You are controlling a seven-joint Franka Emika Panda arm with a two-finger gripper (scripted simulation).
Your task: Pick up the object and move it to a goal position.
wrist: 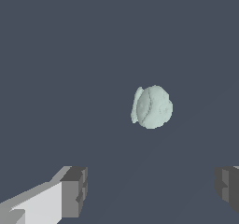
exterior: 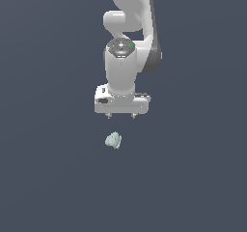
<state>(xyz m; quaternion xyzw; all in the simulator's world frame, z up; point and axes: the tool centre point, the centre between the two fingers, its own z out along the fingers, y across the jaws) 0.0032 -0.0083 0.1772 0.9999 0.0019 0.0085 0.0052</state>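
Exterior view: the white arm (exterior: 129, 37) enters from twelve o'clock and hangs over the centre of the frame, wrist pointed downward, with the gripper (exterior: 121, 115) at its lower end. Two short fingertips (exterior: 110, 115) show below the gripper body, set well apart with open space between them; the claw is spread and holds nothing. The object (exterior: 114, 140), a small pale mint-green lumpy blob, lies on the dark grey-blue surface (exterior: 48, 178) at six o'clock from the gripper, slightly toward the seven o'clock side, near it but clearly separate, with a visible gap of bare surface between fingertips and blob. Whether the fingertips are above the surface or at its level cannot be judged from this angle. Wrist view: the object (wrist: 152, 107) appears as a rounded, faintly ridged lump with a flatter flange on one side, resting alone on the same uniform surface (wrist: 56, 55). Two grey finger pads (wrist: 74, 190) show at the frame's edge, one backed by a white finger body, the other partly cut off; the object sits ahead of the gap between them, not within it. Nothing lies between gripper and object in either view
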